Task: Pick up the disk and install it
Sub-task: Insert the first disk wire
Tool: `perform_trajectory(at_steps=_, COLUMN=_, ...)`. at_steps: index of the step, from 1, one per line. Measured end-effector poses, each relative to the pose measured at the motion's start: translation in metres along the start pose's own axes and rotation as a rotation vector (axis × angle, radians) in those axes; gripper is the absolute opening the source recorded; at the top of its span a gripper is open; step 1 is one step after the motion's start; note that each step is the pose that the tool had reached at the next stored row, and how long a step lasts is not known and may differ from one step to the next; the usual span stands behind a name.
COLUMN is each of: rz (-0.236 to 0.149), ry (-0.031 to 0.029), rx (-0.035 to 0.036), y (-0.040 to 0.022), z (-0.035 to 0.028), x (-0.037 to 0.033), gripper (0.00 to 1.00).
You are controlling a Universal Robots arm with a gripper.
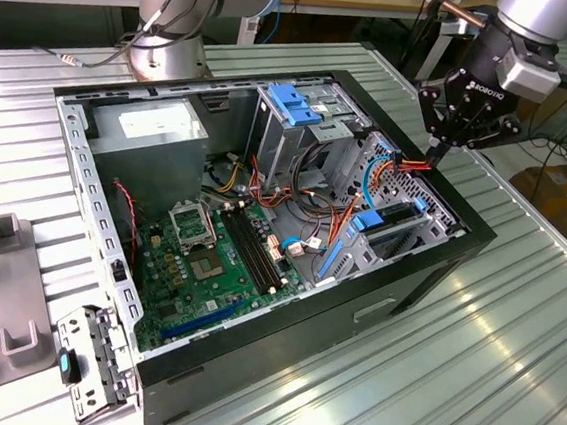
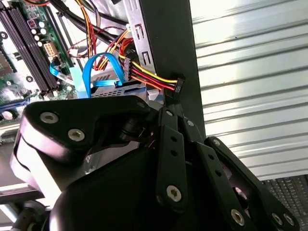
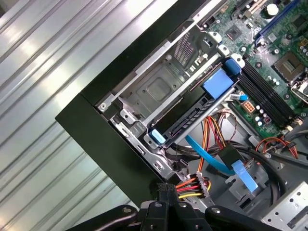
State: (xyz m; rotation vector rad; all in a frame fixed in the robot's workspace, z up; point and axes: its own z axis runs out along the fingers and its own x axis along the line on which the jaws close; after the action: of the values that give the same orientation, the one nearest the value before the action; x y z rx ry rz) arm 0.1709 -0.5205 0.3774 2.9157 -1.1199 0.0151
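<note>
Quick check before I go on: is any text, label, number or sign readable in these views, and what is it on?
On the gripper, on its body, exterior view: white lettering, a maker's mark, not quoted here.
On the white sticker of the power-supply box: print too small to read.
On the motherboard: markings too small to read.
No other text can be quoted.

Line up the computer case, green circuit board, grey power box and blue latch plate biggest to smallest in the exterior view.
1. computer case
2. green circuit board
3. grey power box, farther back, so unsure against the board
4. blue latch plate
</note>
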Motion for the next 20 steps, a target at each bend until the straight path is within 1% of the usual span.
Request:
perform_trajectory(at_steps=2, rz=-0.03, ry=0.0032, rx=0.0031, y=0.0, z=0.0003, x=-0.0001, gripper=0.11)
perform_trajectory(at_steps=3, rz=-0.05, ry=0.0077, rx=0.0071, y=0.0, z=0.0007, x=-0.0001, gripper=0.11)
perform_trajectory(at_steps=5, rz=-0.074, ry=0.0151, rx=0.0134, y=0.0, z=0.0013, x=0.0, gripper=0.11)
perform_trajectory(at_steps=6, rz=-0.084, ry=0.022, rx=0.0189, y=-0.0003, z=0.0018, x=0.0002, gripper=0.11)
perform_trajectory(at_steps=7, rz=-0.088, ry=0.027, rx=0.0224, y=-0.0007, z=0.0021, x=0.0006, gripper=0.11)
perform_trajectory(at_steps=8, rz=-0.089, ry=0.0303, rx=0.025, y=-0.0009, z=0.0026, x=0.0008, gripper=0.11)
perform_trajectory(at_steps=10, rz=-0.089, ry=0.0355, rx=0.0263, y=-0.0011, z=0.0039, x=0.0008, gripper=0.11)
perform_trajectory(at_steps=11, rz=-0.089, ry=0.0389, rx=0.0275, y=-0.001, z=0.0046, x=0.0008, gripper=0.16)
perform_trajectory(at_steps=13, rz=-0.092, ry=0.0451, rx=0.0271, y=-0.0016, z=0.0054, x=0.0004, gripper=0.16)
perform_trajectory(at_steps=14, rz=-0.094, ry=0.0491, rx=0.0264, y=-0.0019, z=0.0057, x=0.0001, gripper=0.24)
perform_trajectory(at_steps=15, rz=-0.098, ry=0.0563, rx=0.0254, y=-0.0025, z=0.0064, x=-0.0004, gripper=0.24)
perform_trajectory(at_steps=16, rz=-0.102, ry=0.0589, rx=0.0253, y=-0.0026, z=0.0069, x=-0.0005, gripper=0.24)
perform_trajectory(at_steps=17, rz=-0.109, ry=0.0596, rx=0.0254, y=-0.0026, z=0.0072, x=-0.0005, gripper=0.24)
perform_trajectory(at_steps=20, rz=-0.171, ry=0.0603, rx=0.0283, y=-0.0024, z=0.0083, x=-0.0007, gripper=0.24)
